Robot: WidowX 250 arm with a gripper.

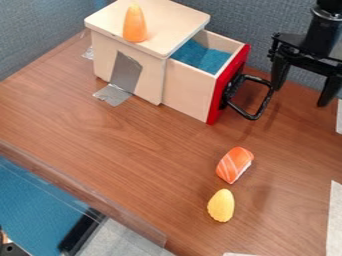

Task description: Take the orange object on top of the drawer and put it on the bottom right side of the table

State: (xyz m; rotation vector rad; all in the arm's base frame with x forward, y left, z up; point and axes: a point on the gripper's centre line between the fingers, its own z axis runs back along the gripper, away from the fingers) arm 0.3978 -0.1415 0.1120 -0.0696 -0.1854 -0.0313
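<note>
The camera view has the gripper's (301,96) two fingers spread wide, with nothing between them. They point down near the table's (157,150) far edge, toward its right side; the arm (322,31) comes in from above, roughly upright. The left-hand finger in view hangs just beside the black handle (257,100) of the drawer (190,87), though whether they touch, I cannot tell. The drawer is pulled out of its wooden box (175,17). The orange object (135,24) stands upright on the box's top, close to the front edge and well apart from the fingers.

The step in hand looks to be the approach, before any grasp. The next move calls for carrying the open fingers left over the box, then lowering them around the orange object. Its later drop toward the table's bottom right should keep clear of the salmon piece (234,165) and yellow piece (221,205).
</note>
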